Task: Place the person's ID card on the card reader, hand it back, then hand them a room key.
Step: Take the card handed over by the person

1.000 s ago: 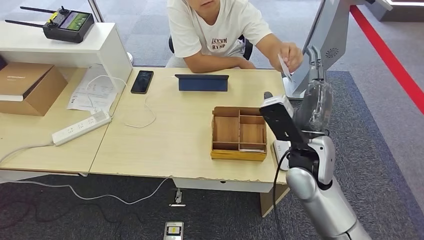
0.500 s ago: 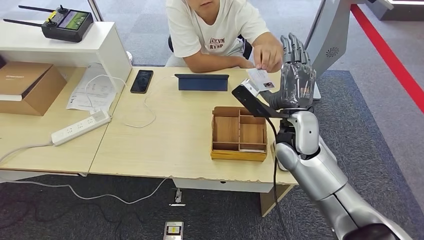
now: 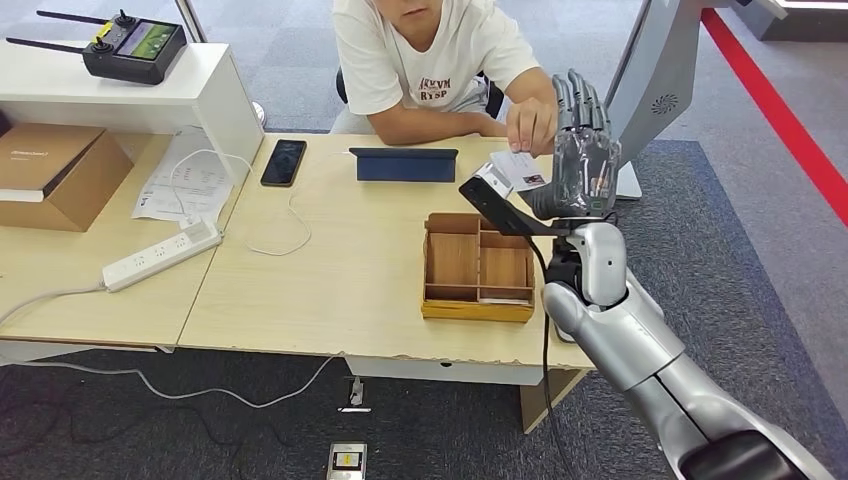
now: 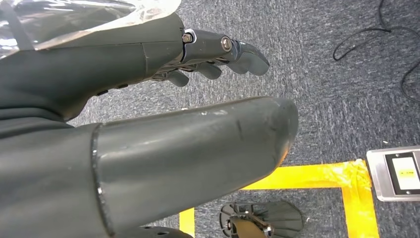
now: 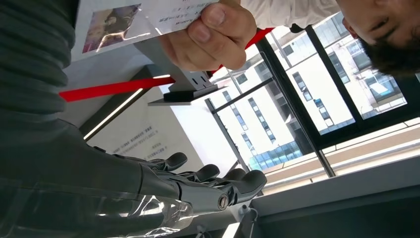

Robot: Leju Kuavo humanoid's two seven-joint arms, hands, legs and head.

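The person's white ID card with a small photo is pinched in the person's hand over the desk's far right. My right hand stands raised beside it, fingers straight up and apart, palm toward the card. In the right wrist view the ID card lies close above my thumb while the person's fingers still hold it; my right hand grips nothing. My left hand hangs over the carpet with fingers extended, holding nothing.
A wooden compartment tray sits just left of my right forearm, a white card in its front right slot. Further back lie a blue tablet stand and a phone. A power strip lies left; a grey kiosk stands right.
My right arm swung up and left from beside the tray, the hand turning upright. The person moved the card from near the kiosk leftward and down beside my palm.
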